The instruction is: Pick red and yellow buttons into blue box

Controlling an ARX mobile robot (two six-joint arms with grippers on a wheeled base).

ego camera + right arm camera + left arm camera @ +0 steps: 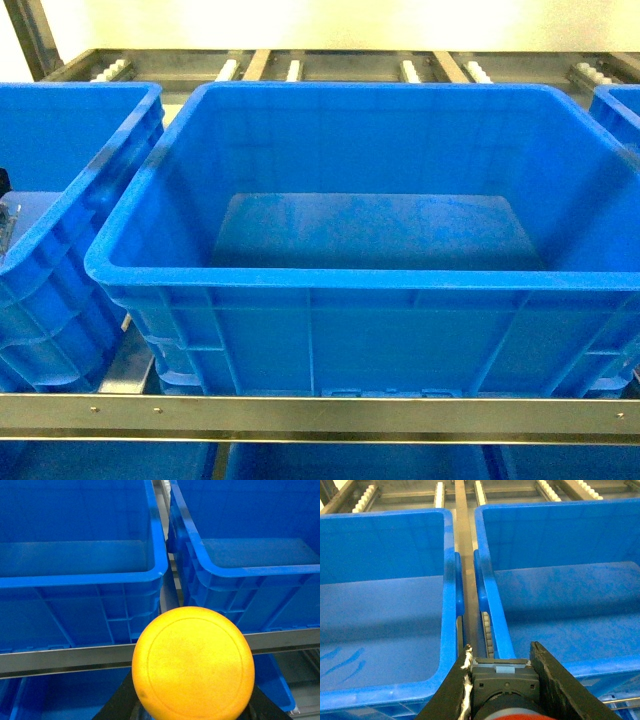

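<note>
Left wrist view: the left gripper (505,680) has its dark jaws pinching the red button (506,692) by its grey switch block, red cap just showing at the bottom edge; beyond the jaws lie two blue boxes, the box (555,580) ahead and to the right; right wrist view: the right gripper (195,707) pinches the yellow button (193,663), cap facing the camera, jaws mostly hidden beneath it; a metal rail (65,657) runs just beyond.

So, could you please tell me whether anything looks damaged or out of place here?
One thing: the left pincer, shut on the red button, has a frayed, peeling whitish strip along its left finger. The blue boxes sit square on the rack, with nothing spilled.
</note>
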